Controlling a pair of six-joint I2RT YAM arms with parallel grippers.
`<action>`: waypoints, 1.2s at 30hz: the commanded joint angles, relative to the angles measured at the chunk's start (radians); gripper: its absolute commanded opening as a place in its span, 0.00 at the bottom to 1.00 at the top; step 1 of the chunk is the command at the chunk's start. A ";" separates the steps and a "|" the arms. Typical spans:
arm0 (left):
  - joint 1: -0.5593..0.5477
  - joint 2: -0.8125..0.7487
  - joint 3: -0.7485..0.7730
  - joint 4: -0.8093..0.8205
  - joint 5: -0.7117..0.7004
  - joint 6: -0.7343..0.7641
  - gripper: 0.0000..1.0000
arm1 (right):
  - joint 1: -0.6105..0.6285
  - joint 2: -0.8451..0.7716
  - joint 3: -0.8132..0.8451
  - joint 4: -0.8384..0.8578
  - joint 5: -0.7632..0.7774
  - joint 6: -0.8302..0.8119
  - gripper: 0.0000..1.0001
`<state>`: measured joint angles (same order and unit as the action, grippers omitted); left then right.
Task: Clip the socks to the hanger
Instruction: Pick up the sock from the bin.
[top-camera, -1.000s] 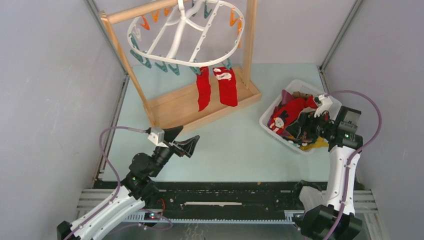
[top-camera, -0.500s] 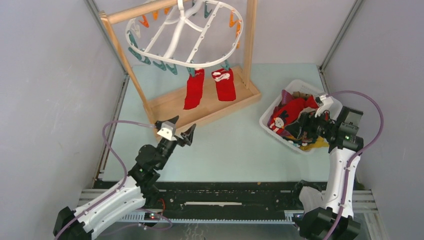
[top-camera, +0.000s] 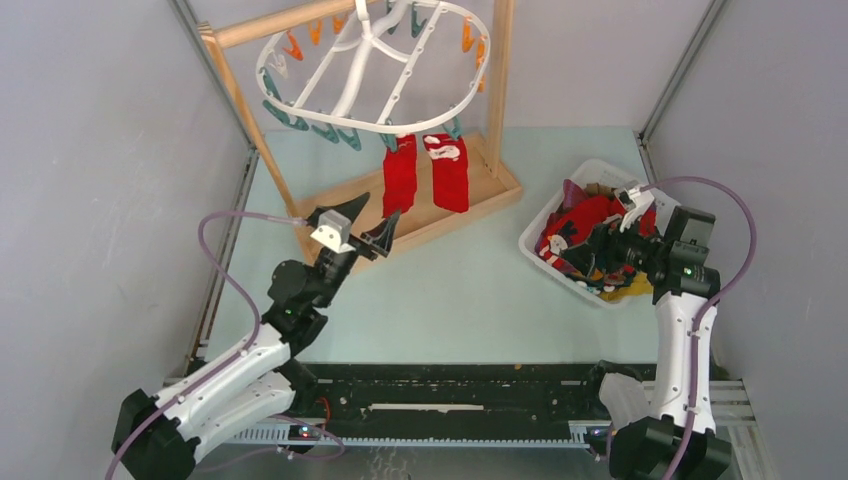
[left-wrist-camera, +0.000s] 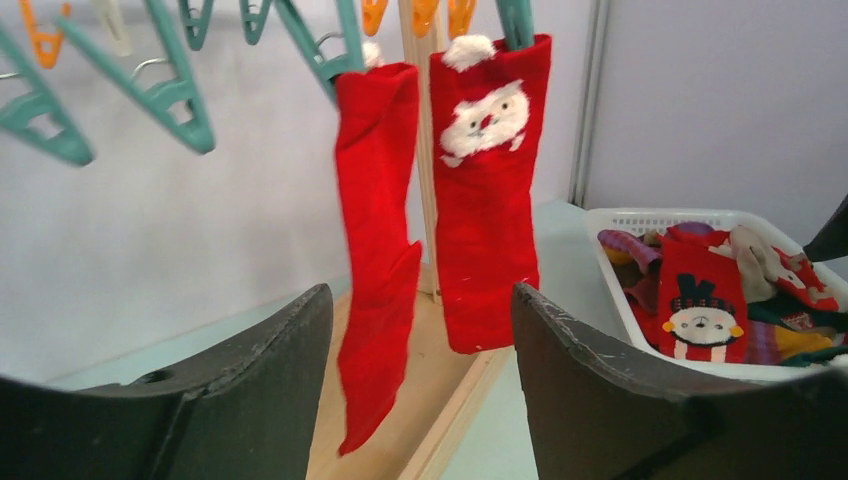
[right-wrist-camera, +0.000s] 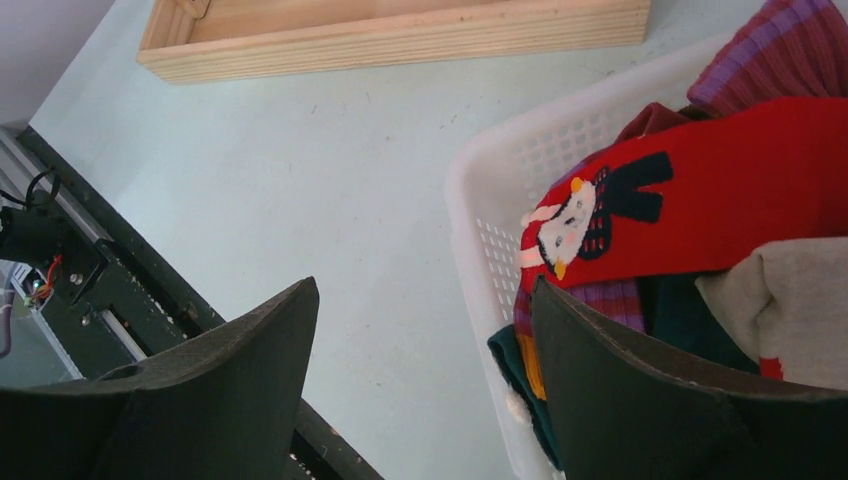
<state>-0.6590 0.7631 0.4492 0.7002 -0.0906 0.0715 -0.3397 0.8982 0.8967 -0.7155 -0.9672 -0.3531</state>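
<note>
The white oval hanger (top-camera: 370, 70) hangs from the wooden stand with orange and teal clothespins (left-wrist-camera: 165, 90) round its rim. Two red socks are clipped to its near rim: a plain one (left-wrist-camera: 378, 250) and one with a Santa face (left-wrist-camera: 487, 200). My left gripper (top-camera: 383, 205) is open and empty, low in front of these socks and apart from them. More socks (right-wrist-camera: 700, 190) lie heaped in a white basket (right-wrist-camera: 480, 240) on the right. My right gripper (right-wrist-camera: 422, 290) is open, hovering above the basket, with nothing held.
The wooden stand's tray base (top-camera: 420, 215) sits on the pale table under the hanging socks, and its upright post (top-camera: 497, 75) rises on the right. Grey walls close in left, right and behind. A black rail (top-camera: 450, 385) runs along the near edge.
My left arm has reached forward toward the stand and its jaws have narrowed somewhat. The hanger and clipped socks have swung. My right gripper has shifted slightly over the basket.
</note>
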 joint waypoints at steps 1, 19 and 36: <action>0.048 0.062 0.106 0.053 0.143 -0.022 0.68 | 0.024 0.016 0.028 0.063 -0.023 0.017 0.85; 0.162 0.262 0.253 -0.001 0.293 0.024 0.50 | 0.081 0.047 0.027 0.051 -0.045 0.010 0.86; 0.088 0.402 0.357 0.042 0.365 -0.116 0.01 | 0.063 0.029 0.028 0.045 -0.040 0.019 0.87</action>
<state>-0.5461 1.1259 0.7403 0.7025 0.2520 -0.0086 -0.2699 0.9371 0.8967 -0.6788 -0.9966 -0.3416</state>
